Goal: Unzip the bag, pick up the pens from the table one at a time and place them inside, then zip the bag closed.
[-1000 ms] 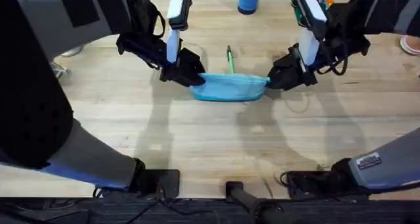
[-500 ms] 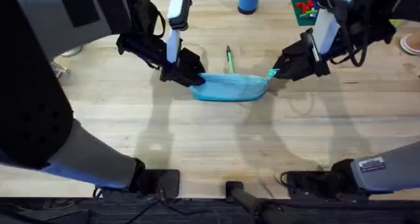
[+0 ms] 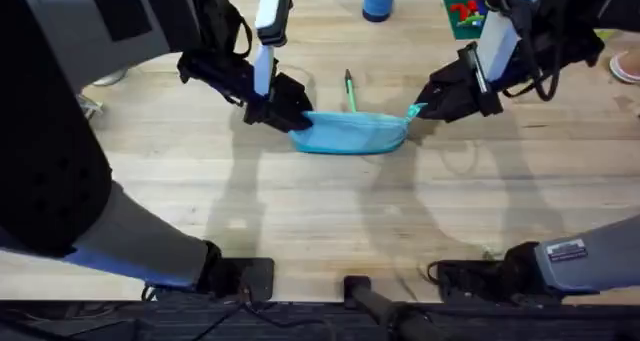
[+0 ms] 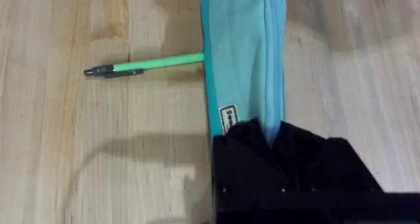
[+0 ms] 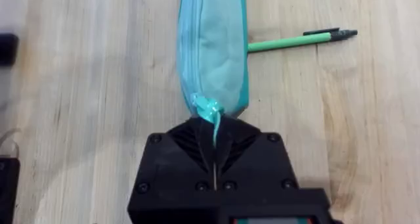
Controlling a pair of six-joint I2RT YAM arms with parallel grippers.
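Lying across the middle of the pale jointed-plank wooden table, the light blue soft fabric pouch sits elongated, one long edge trimmed in darker teal, its zipper line running along the top. A small white label with dark print shows near the end held by the left arm. The zipper teeth look closed along the length seen from the right wrist.

Left gripper: black fingers clamped on the pouch's left end; from the left wrist view the fabric runs straight in between them.

Right gripper: fingers pressed together on the teal zipper pull at the pouch's right end, the pull stretched taut from the pouch tip into the closed jaws.

Beyond the pouch, on its far side, a thin bright green pen with a dark clipped tip lies on the wood, one end hidden behind the pouch.

At the table's far edge: a blue cylindrical object and a green card with red marks.

Against half a second ago: nothing visibly shifted. Against one second ago: the right gripper has drawn back and upward from the pouch end, now with the pull strung out between them.
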